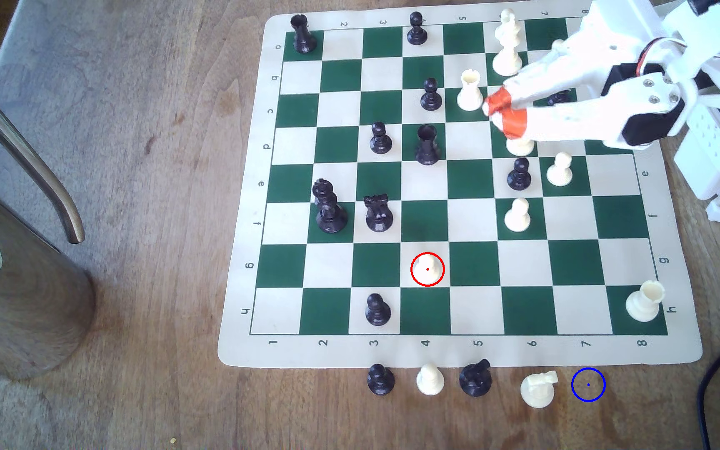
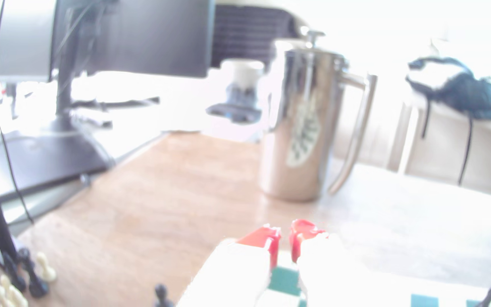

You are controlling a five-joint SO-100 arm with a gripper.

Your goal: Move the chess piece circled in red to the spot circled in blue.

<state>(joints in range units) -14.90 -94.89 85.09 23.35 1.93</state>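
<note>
Small cream-white plastic pawn point(image 1: 427, 268) stands lower centre of the exterior view. Red-tipped white end effector point(image 1: 497, 113) at upper right, jaws nearly closed, empty. Risk: crossing could topple the tall black rook point(image 1: 427, 145).

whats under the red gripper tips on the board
Below the gripper, a cream piece's base shows on the chessboard. Its upper part is covered by the red tips, so its type is unclear.
</note>
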